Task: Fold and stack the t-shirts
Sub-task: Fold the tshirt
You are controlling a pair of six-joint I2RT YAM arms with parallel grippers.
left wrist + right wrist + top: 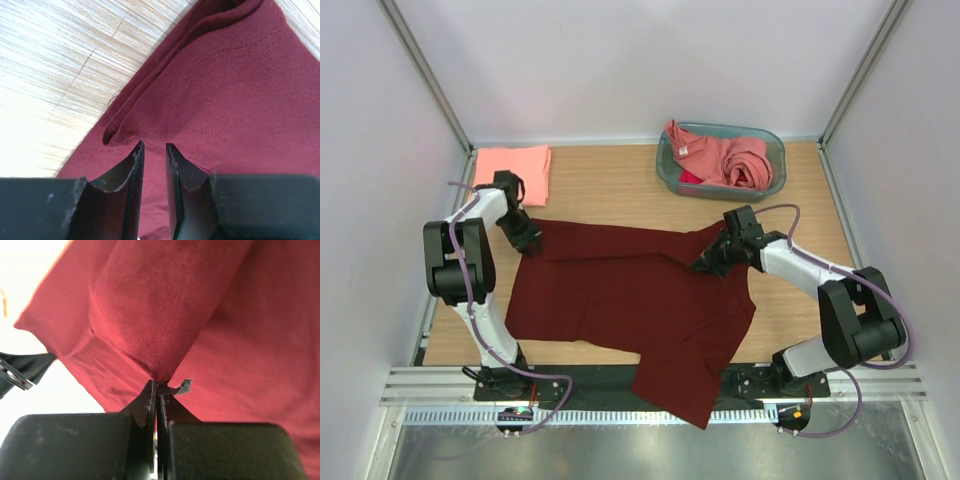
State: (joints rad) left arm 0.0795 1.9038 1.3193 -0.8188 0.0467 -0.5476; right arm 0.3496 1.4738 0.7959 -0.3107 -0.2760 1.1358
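Cloth from the top camera: your dark maroon t-shirt [640, 300] lies spread and creased on the wooden table [610, 190], one corner hanging over the near edge; a folded salmon t-shirt [512, 163] sits far left, and crumpled pink t-shirts [730, 160] fill the teal basket [778, 165]. Left wrist: your left gripper [154, 146] stands narrowly parted over a stitched hem; you cannot tell whether it holds cloth. Right wrist: your right gripper [156, 382] is clenched on a fold of the maroon t-shirt.

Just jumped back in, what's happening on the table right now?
The right gripper is shut on the dark maroon t-shirt spread on the table. The left gripper sits at its far left edge, grip unclear. One folded pink t-shirt lies at far left; crumpled pink t-shirts fill the basket.
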